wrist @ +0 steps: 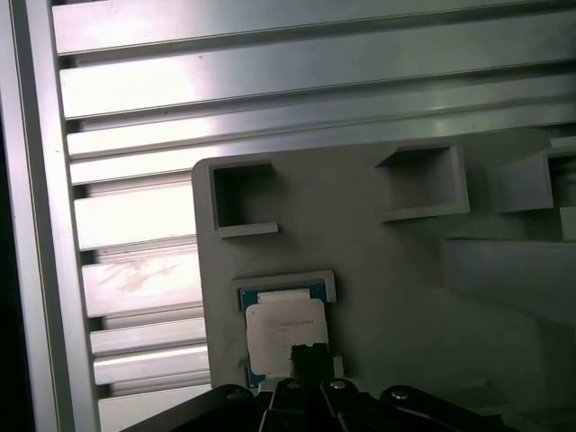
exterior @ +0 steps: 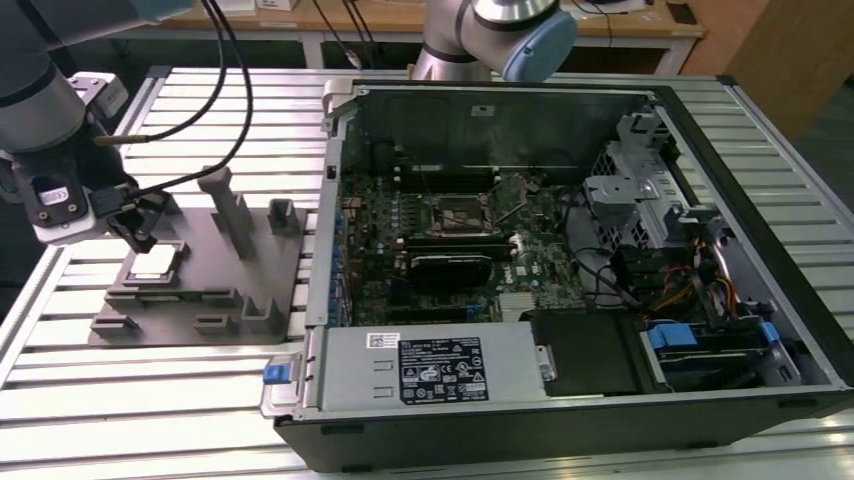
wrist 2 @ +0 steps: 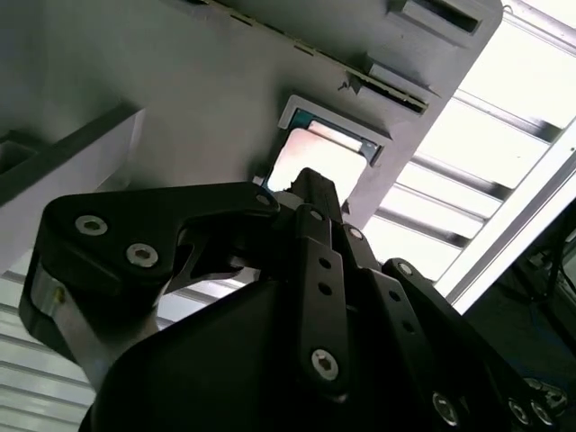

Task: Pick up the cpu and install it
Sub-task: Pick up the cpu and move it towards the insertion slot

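The cpu (exterior: 156, 263) is a flat silvery square lying in a shallow nest at the near-left of the grey fixture plate (exterior: 200, 295). It also shows in both wrist views (wrist 2: 335, 151) (wrist: 281, 322), seated level in its blue-edged recess. My gripper (exterior: 140, 242) hangs just above the chip's edge with its fingertips drawn together into one narrow point (wrist 2: 310, 180) (wrist: 308, 354). I cannot tell whether the tip touches the chip. The black socket (exterior: 461, 211) sits in the middle of the motherboard inside the open computer case, far to the exterior view's right of the gripper.
Grey posts and blocks (exterior: 227, 205) stand on the fixture plate close beside the gripper. The open computer case (exterior: 561, 260) fills the exterior view's right, with its metal wall (exterior: 327, 200) next to the fixture. A second arm's base (exterior: 501, 35) stands behind the case. Slotted aluminium table (exterior: 134, 420) lies all around.
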Robot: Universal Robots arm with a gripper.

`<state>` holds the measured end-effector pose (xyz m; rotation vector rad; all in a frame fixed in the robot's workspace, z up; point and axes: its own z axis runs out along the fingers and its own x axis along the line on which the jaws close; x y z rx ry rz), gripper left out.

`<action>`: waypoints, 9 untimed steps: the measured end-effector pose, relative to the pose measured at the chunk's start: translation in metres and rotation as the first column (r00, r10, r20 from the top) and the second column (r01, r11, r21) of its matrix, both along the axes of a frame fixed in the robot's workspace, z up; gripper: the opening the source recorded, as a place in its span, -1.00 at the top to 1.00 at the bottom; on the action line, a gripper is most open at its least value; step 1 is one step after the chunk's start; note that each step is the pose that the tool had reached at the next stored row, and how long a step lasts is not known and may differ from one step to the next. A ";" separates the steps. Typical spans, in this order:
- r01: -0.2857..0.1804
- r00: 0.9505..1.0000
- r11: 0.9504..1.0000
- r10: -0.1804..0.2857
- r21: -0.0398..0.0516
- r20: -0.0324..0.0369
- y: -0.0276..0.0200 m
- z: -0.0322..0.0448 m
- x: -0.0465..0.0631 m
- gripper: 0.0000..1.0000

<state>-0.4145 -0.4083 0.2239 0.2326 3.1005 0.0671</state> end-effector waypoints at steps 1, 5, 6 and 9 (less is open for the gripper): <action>-0.001 1.000 1.000 0.001 0.000 0.000 0.0000 -0.0018 0.000 0.79; -0.004 1.000 1.000 0.004 0.000 0.000 0.0000 -0.0075 -0.002 0.79; -0.005 1.000 1.000 0.005 -0.001 0.000 0.0000 -0.0089 -0.003 0.79; -0.011 1.000 1.000 0.011 -0.003 0.000 0.0000 -0.0128 -0.003 0.79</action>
